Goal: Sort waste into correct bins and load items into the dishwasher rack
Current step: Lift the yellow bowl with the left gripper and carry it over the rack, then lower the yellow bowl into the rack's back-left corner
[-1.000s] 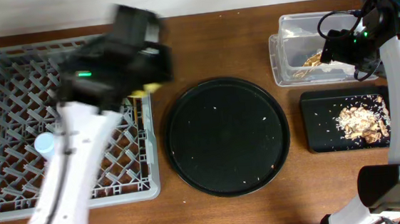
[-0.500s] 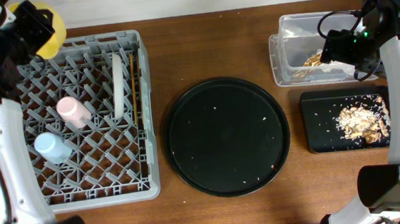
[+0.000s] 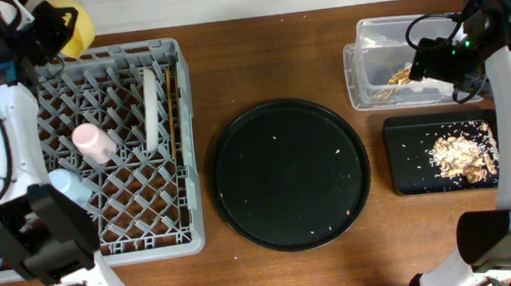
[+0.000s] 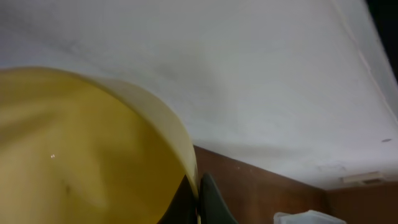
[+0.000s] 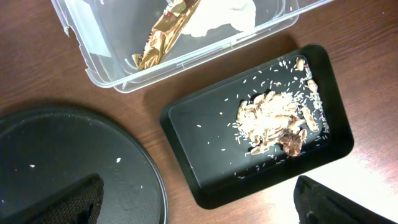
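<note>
Beyond the middle of the far edge of the grey dishwasher rack [image 3: 186, 148], my left gripper [image 3: 60, 32] is shut on the rim of the yellow bowl [image 3: 78, 29]. In the left wrist view the yellow bowl [image 4: 81, 155] fills the left side, its edge pinched by the left gripper [image 4: 199, 200]. The rack holds a pink cup [image 3: 92, 142], a light-blue cup [image 3: 65, 183], a white plate [image 3: 151, 110] on edge and chopsticks [image 3: 171, 104]. My right gripper [image 3: 432, 61], seen as right gripper [image 5: 202, 211] in its wrist view, hangs open and empty above the bins.
The clear tub [image 5: 186, 62] holds a gold wrapper [image 5: 163, 37] and a white napkin [image 5: 217, 15]. A shallow black tray [image 5: 205, 130] carries food scraps [image 5: 273, 121]. The large round black tray [image 3: 292, 174] with a few crumbs lies mid-table. A white wall stands behind.
My left arm has swung from over the rack's right side to beyond the middle of its far edge, carrying the yellow bowl. The right arm has not moved.
</note>
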`<action>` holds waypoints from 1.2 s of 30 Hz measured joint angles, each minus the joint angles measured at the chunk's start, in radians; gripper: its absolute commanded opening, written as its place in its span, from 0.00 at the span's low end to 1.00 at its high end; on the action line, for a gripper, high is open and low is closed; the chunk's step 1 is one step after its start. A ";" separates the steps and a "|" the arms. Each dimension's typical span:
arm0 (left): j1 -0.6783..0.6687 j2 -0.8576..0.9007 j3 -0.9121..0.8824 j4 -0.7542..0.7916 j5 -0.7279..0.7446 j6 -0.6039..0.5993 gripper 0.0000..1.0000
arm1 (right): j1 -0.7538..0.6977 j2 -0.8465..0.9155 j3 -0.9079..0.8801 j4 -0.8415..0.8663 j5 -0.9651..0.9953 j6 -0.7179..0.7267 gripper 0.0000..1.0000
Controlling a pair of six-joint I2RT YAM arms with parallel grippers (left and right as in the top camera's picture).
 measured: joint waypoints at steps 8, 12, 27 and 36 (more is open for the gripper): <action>0.000 0.113 0.000 0.058 0.052 -0.039 0.00 | 0.000 0.000 0.000 0.000 0.000 0.000 0.99; 0.000 0.150 0.000 0.057 0.095 -0.043 0.00 | 0.000 0.000 0.000 0.000 0.000 0.000 0.99; 0.020 0.205 0.011 0.024 0.270 -0.031 0.00 | 0.000 0.000 0.000 0.000 0.000 0.000 0.99; 0.130 0.214 0.011 0.013 0.380 -0.030 0.13 | 0.000 0.000 0.000 0.000 0.000 0.000 0.99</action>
